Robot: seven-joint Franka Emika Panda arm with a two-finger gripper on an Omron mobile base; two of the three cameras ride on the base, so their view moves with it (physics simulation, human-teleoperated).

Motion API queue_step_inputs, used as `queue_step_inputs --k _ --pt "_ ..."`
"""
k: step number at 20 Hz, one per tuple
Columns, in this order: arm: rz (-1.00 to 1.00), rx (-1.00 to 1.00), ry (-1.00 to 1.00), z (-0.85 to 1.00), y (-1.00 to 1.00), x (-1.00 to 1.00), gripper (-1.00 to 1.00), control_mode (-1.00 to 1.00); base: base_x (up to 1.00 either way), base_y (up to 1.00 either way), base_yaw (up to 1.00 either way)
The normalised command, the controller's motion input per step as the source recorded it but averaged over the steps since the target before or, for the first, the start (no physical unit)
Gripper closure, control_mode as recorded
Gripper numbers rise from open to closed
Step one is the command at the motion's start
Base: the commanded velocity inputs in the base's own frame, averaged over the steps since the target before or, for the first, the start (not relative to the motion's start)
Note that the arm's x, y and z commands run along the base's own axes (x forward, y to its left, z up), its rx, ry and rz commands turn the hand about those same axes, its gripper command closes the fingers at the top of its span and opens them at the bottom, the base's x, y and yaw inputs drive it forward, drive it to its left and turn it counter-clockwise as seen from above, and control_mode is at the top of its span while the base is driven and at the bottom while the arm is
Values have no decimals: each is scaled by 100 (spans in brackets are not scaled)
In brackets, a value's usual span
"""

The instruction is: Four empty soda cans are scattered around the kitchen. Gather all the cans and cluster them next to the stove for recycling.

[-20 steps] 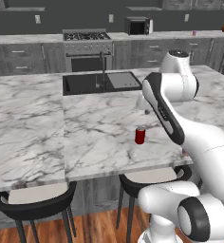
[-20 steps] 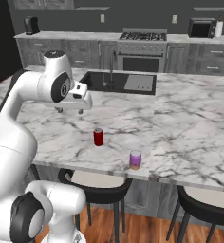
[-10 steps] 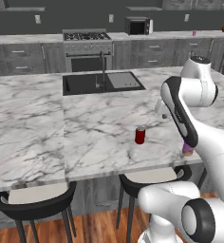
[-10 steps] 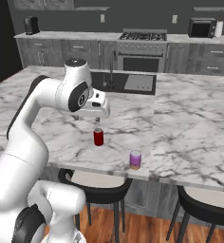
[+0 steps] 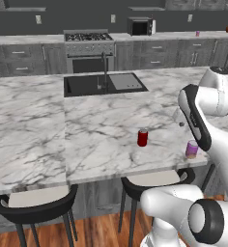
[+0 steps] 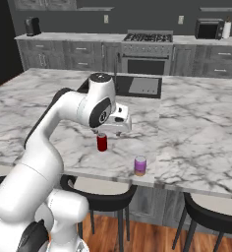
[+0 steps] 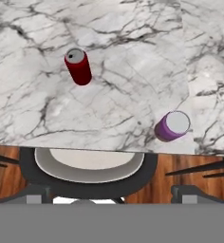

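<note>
- The gripper (image 6: 104, 132) is seen in the right base view, hung above the island counter (image 6: 196, 123), high up between the red and purple cans.
- Its jaws are hard to make out under the white hand; they seem spread wide, with nothing between them and nothing touched (the finger tips are not made out in the hand view).
- The red can (image 5: 142, 137) stands upright on the marble, back from the front edge.
- A purple can (image 6: 140, 166) stands upright near the counter's front edge, apart from the red one; in the left base view it (image 5: 192, 149) is in full view beside the arm.
- In the hand view the red can (image 7: 78, 66) and the purple can (image 7: 172, 126) are seen from above, well apart, with a stool (image 7: 89, 168) below the counter edge.
- The stove (image 5: 88, 50) stands at the far wall, behind the sink (image 5: 104, 84), well away from both cans.
- A small pink can (image 5: 197, 33) is seen on the back counter, right of the microwave (image 5: 140, 26).
</note>
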Motion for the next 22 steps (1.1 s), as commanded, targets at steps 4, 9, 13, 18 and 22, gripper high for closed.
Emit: queue_step_inputs --k 4,9,13,18,22 --pt "-7 -1 1 -37 -41 0 -100 -100 0 0 0" --pt "-9 -4 1 -42 -34 0 -100 -100 0 0 0" --pt "-13 -4 0 -40 -26 0 -100 -100 0 0 0" --pt "-11 -3 0 -33 -21 9 -100 -100 0 0 0" --pt "-6 -1 0 -24 -20 17 -100 -100 0 0 0"
